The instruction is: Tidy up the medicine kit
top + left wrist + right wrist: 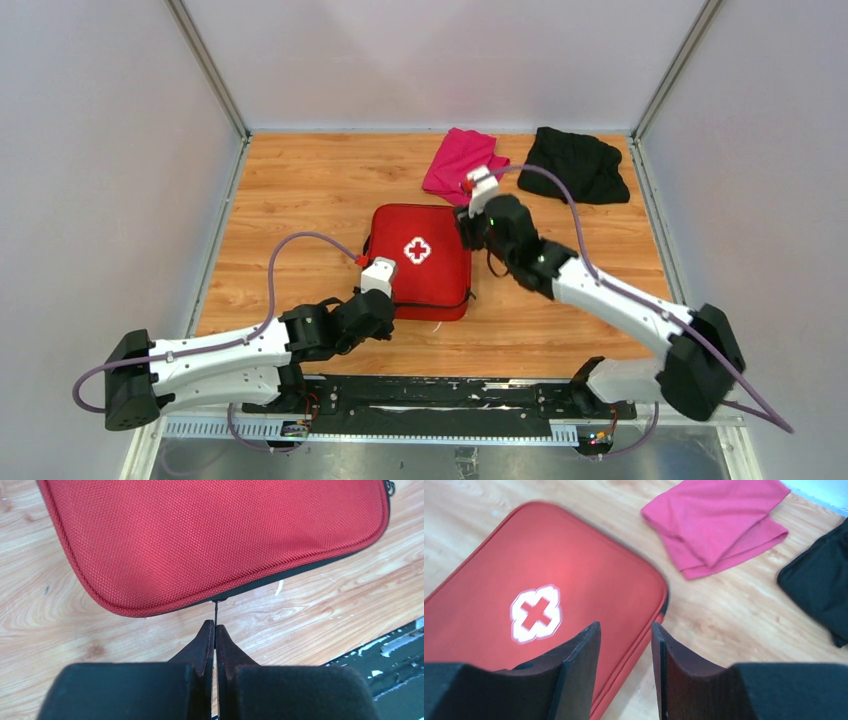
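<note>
Left fingers pinch the thin zip pull, right fingers hover spread, so a tug may slide the unpinned medicine kit along the surface.

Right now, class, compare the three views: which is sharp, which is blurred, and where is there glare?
Left wrist view: sharp, the medicine kit weave crisp. Right wrist view: soft, the white cross smeared, a pale glare patch near it. Top external view: even light, faint shadows.
</note>
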Available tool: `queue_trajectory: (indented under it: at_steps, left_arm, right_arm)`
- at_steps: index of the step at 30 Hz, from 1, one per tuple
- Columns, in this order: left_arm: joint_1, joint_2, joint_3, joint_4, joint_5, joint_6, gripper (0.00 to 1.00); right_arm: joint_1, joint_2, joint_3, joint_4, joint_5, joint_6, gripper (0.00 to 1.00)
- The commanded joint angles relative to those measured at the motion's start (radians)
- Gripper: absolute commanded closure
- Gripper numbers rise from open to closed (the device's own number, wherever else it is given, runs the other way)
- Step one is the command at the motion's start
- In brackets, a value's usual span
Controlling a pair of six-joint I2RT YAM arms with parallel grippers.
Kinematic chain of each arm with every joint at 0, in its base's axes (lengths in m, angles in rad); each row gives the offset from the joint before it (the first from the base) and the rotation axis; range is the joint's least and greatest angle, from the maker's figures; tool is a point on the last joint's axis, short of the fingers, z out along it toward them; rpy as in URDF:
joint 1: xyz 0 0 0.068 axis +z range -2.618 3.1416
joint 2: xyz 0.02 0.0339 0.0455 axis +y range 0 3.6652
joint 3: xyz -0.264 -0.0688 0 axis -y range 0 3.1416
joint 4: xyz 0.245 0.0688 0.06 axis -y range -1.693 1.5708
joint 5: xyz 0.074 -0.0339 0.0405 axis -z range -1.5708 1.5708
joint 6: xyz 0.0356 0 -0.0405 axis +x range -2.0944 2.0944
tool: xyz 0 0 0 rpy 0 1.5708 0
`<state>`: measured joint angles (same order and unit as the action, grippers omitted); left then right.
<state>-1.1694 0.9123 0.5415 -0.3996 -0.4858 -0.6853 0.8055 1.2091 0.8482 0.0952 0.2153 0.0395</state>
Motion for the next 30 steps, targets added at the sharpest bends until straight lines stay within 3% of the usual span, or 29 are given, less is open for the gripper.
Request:
queue_trajectory:
  at_steps: [1,10,15,23,30]
  left_arm:
    - [-0.004,-0.017,-0.020,-0.130,-0.099,-0.049,1.00]
    - [0.055,-0.041,-0.011,-0.204,-0.122,-0.047,1.00]
    - [0.154,-0.053,0.009,-0.210,-0.076,0.028,1.00]
    - [0.298,-0.013,0.032,-0.153,0.019,0.194,1.00]
    - [0.346,0.067,0.081,-0.091,0.096,0.329,1.00]
  right_arm:
    - [-0.129,0.189,0.225,-0.192,-0.131,0.034,0.54]
    - [-0.243,0.634,0.700,-0.421,-0.321,-0.003,0.59]
    - [-0.249,0.792,0.874,-0.592,-0.315,-0.028,0.64]
    - [-0.249,0.739,0.755,-0.677,-0.372,-0.016,0.71]
    - [-0.229,0.513,0.491,-0.692,-0.475,0.008,0.73]
